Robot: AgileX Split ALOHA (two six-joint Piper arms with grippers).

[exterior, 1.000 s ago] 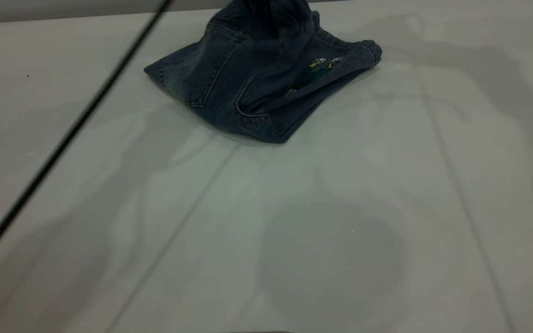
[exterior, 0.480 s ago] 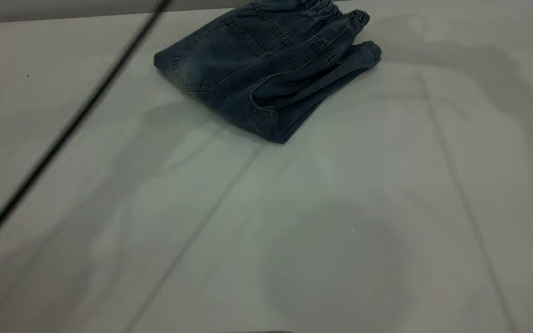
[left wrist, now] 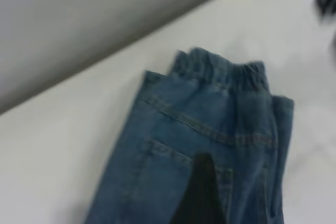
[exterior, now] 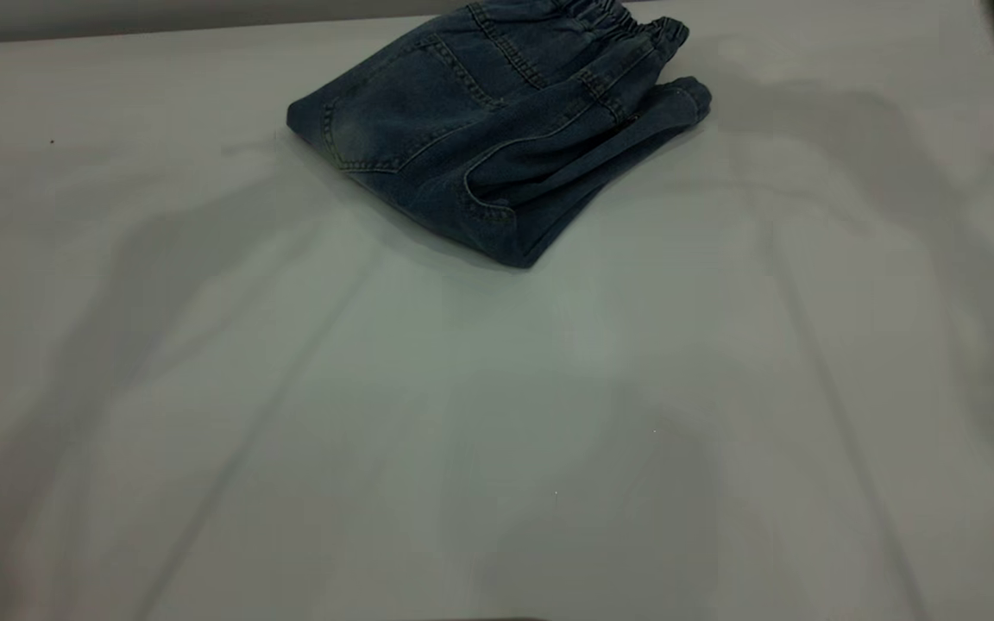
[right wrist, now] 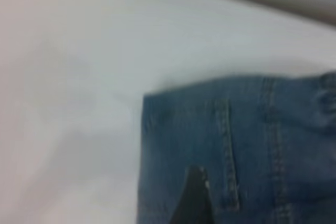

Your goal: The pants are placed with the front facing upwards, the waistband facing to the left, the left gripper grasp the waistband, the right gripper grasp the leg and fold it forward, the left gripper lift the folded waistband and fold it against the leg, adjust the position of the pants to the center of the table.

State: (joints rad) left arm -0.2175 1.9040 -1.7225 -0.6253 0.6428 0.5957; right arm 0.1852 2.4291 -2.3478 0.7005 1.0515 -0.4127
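The pants [exterior: 497,147] lie folded in a compact blue denim bundle at the far side of the table [exterior: 497,431], back pocket up. The ruched waistband [exterior: 609,21] is at the bundle's far right end. Neither gripper shows in the exterior view. In the left wrist view the left gripper [left wrist: 257,219] hovers over the pants [left wrist: 173,145], short of the waistband [left wrist: 220,72]; one black finger [left wrist: 199,192] shows, and it stands open, holding nothing. The right gripper [right wrist: 236,216] hangs open above the pants [right wrist: 262,129] near a folded corner, with one dark finger [right wrist: 194,198] in sight.
A grey wall edge [exterior: 117,21] runs along the table's far side just behind the pants. Bare tabletop stretches from the bundle toward the near edge and to both sides, crossed only by soft shadows.
One second ago the waistband end was held up off the table; it now lies folded flat on the legs. The black cable crossing the left side has left the view.
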